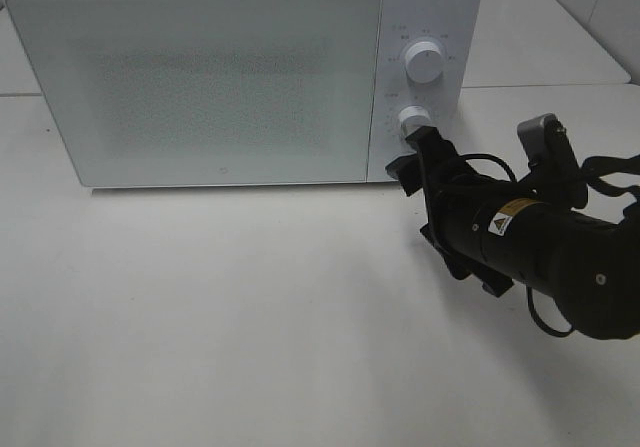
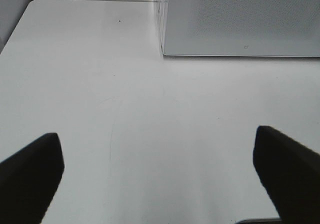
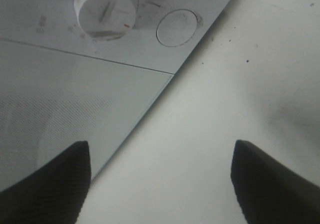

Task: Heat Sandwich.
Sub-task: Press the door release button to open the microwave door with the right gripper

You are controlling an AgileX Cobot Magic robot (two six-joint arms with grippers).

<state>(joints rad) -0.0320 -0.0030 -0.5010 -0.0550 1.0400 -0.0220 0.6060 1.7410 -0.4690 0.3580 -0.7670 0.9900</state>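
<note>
Microwave (image 1: 200, 77) door (image 1: 195, 87) is shut, and the frosted front hides whatever is inside. The sandwich isn't visible in any view: not on the table (image 1: 200, 317) in front of the microwave, not in either gripper. It's probably already inside behind the door, but I can't tell. If so, loading and closing are done, and what's left is setting the heat or time, waiting, then opening up and taking the food out. The right gripper (image 1: 415, 152) is at the microwave's control panel, on its lower right corner, just below the lower knob (image 1: 413, 120). The right wrist view shows its jaws spread wide and empty, aimed at the panel's bottom corner. The knob and a flat round button (image 3: 176, 27) lie ahead of the jaws, and neither looks touched. The left gripper (image 2: 156, 134) is spread wide with nothing in it, hovering over bare table off the microwave's front left corner. If the sandwich is inside, it sits behind the door to the left of the right gripper, with the closed door between them.
</note>
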